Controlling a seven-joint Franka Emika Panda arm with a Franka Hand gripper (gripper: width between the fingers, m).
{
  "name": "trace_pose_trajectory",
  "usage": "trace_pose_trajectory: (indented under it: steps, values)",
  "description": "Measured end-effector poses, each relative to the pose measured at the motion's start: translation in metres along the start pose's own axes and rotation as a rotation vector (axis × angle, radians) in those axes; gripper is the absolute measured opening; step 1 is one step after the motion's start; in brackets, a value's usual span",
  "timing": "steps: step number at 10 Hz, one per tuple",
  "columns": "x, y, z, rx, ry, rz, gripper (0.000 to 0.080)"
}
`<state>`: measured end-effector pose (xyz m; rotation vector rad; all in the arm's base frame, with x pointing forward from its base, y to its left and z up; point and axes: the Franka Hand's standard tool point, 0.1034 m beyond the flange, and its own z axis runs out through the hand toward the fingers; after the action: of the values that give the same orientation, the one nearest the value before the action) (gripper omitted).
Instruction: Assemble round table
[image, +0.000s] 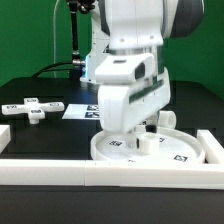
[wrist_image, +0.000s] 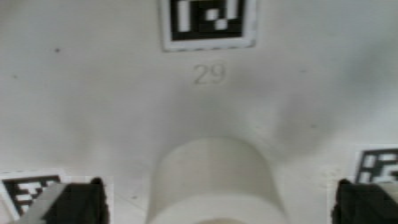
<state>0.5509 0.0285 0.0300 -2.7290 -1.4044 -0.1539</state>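
Looking at the outside camera, the arm (image: 135, 40) reaches down over the disc (image: 185, 152). The disc lies flat on the black table (image: 45, 135), toward the exterior view's right and snug against the front rail (image: 100, 172). The gripper (image: 141, 136) hangs low over the middle of the disc, and the leg (image: 149, 144) sits on the disc right under it (it looks upright to me, but the hand hides a good chunk of it).

The wrist camera makes it clearer. The gripper (wrist_image: 217, 200) is spread wide, with the fingers (wrist_image: 71, 202) on either side of the leg (wrist_image: 214, 172). There's a visible gap on both sides, so it isn't pinching anything. Past the leg you see the disc (wrist_image: 107, 100) with a tag (wrist_image: 208, 22) and a faint "29" printed next to it. Two more tags partly show beside the fingers.

The foot (image: 30, 108) lies on the table off to the exterior view's left, well apart from the disc, with nothing touching it. The marker board (image: 80, 108) lies flat between the foot and the arm.
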Motion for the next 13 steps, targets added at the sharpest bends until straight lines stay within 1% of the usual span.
trace_pose_trajectory:
  steps: [2, 3, 4, 5, 6, 7, 9, 10, 11, 12, 13]
  values:
    - [-0.008, -0.016, -0.024, -0.019, -0.002, 0.085, 0.0647]
    - [-0.011, -0.028, -0.041, -0.038, 0.002, 0.124, 0.0648]
    - [-0.012, -0.041, -0.053, -0.057, 0.011, 0.184, 0.0648]
    - [-0.011, -0.058, -0.063, -0.075, 0.021, 0.241, 0.0648]
    - [-0.009, -0.074, -0.066, -0.089, 0.035, 0.289, 0.0648]
    - [-0.009, -0.087, -0.063, -0.089, 0.037, 0.323, 0.0648]
    - [-0.010, -0.085, -0.063, -0.081, 0.027, 0.320, 0.0648]
    - [-0.010, -0.086, -0.062, -0.077, 0.023, 0.322, 0.0648]
    - [-0.009, -0.095, -0.060, -0.033, -0.037, 0.343, 0.0648]
    - [-0.002, -0.097, -0.061, -0.028, -0.072, 0.387, 0.0648]
    - [-0.001, -0.100, -0.055, -0.053, -0.082, 0.463, 0.0648]
